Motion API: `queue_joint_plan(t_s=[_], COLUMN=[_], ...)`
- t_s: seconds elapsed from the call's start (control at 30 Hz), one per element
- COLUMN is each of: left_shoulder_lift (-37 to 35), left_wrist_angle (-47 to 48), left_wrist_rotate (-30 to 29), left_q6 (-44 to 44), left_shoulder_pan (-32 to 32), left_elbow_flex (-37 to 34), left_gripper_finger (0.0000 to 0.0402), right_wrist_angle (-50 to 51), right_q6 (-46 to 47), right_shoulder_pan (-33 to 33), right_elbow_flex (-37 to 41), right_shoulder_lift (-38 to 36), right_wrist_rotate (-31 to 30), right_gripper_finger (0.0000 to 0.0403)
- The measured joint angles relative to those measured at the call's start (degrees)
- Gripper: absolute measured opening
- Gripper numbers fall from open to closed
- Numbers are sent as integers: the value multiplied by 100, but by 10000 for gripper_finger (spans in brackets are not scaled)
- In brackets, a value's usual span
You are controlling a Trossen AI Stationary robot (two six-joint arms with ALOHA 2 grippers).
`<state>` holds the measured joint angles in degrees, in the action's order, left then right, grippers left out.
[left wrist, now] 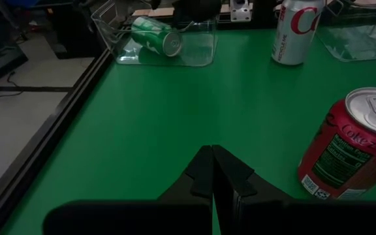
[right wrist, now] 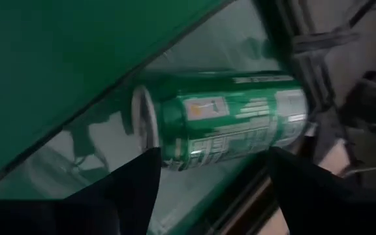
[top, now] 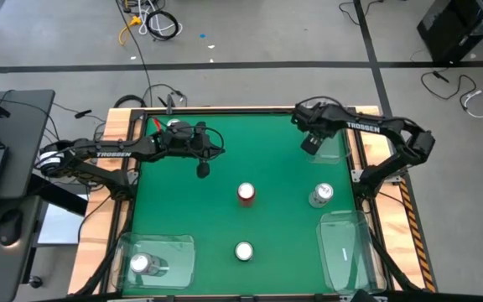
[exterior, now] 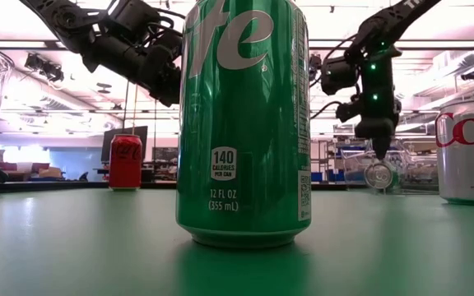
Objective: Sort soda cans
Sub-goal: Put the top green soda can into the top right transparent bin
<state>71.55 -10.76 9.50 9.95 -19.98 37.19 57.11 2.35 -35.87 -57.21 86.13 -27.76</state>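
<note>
The right gripper (right wrist: 211,173) is hanging with its fingers spread over the clear bin (top: 332,144) at the table's far right corner. A green can (right wrist: 230,127) is lying on its side in that bin, just beyond the fingertips and not clasped between them.

The left gripper (top: 202,170) is hovering with its fingers pressed together, empty, above the green mat; the red can (top: 246,193) is standing near it.

The silver can (top: 321,195) is standing well to the right, and a second green can (top: 243,251) near the front edge. Another can (top: 142,264) is sitting in the front left bin (top: 179,252), its colour hard to make out.
</note>
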Motion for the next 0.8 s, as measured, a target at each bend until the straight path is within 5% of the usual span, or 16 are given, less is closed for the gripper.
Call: queue_joint_plan(t_s=[0.23,0.8], left_shoulder_lift=[0,0], left_wrist_angle=[-2,-2], left_wrist_rotate=[-2,-20], left_q6=[-94,-106], left_shoulder_pan=[-1,1], left_elbow_flex=[2,2], left_gripper_finger=[2,2], right_wrist_angle=[-210,-286], right_q6=[-112,-105], right_shoulder_pan=[-16,-109], right_elbow_flex=[-54,170], right_shoulder_lift=[0,-20], right_wrist_rotate=[644,323], right_gripper_finger=[246,259])
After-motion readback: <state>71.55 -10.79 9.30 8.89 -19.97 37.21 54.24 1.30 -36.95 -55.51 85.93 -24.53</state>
